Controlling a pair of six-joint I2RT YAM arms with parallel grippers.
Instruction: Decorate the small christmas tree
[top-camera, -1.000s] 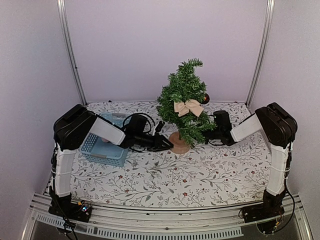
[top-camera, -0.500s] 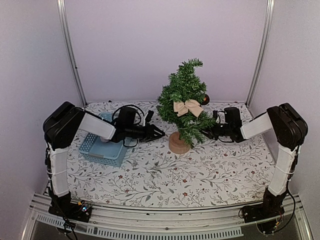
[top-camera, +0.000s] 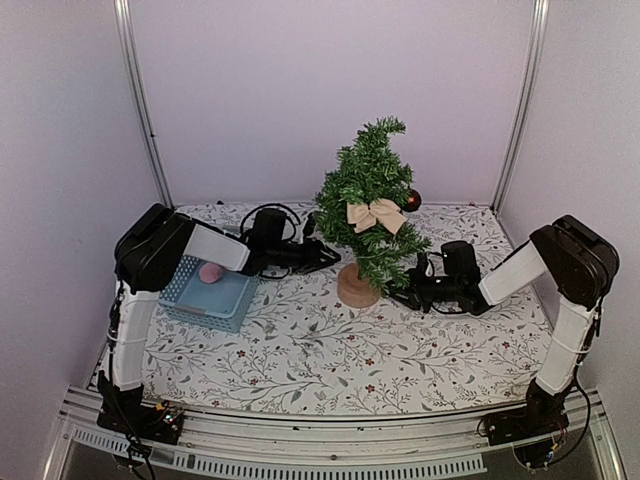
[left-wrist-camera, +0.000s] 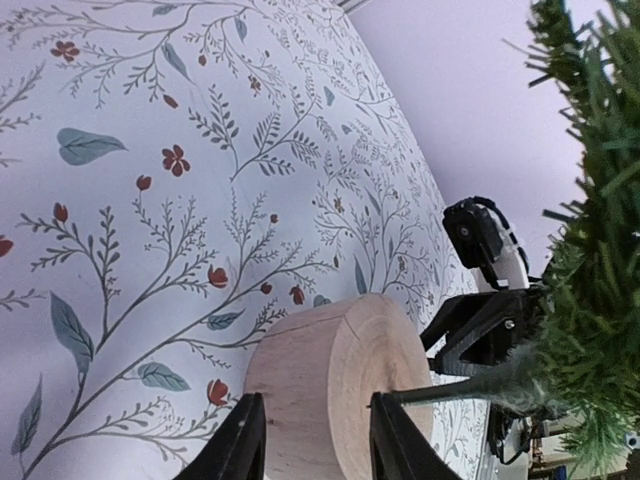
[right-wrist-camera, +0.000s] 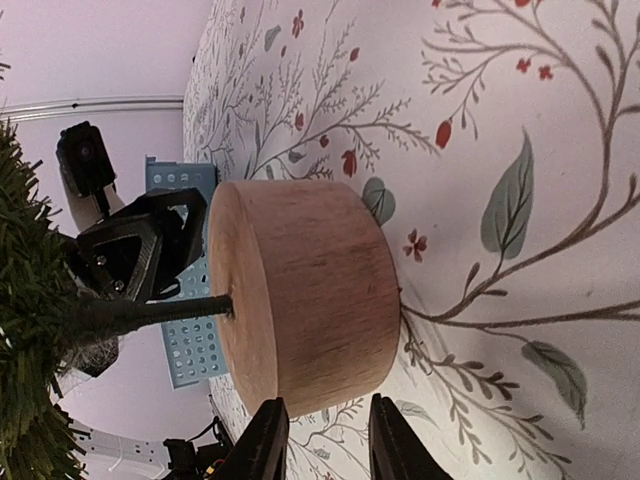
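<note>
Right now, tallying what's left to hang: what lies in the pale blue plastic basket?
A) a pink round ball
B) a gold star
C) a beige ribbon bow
A: a pink round ball lies inside the pale blue plastic basket; the beige ribbon bow is on the small dark-green christmas tree.

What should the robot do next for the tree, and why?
Probably the grippers should go to the wooden base and turn the tree. They are both open and empty beside the tree, near its base. The tree shows just a bow and a red ball.
</note>
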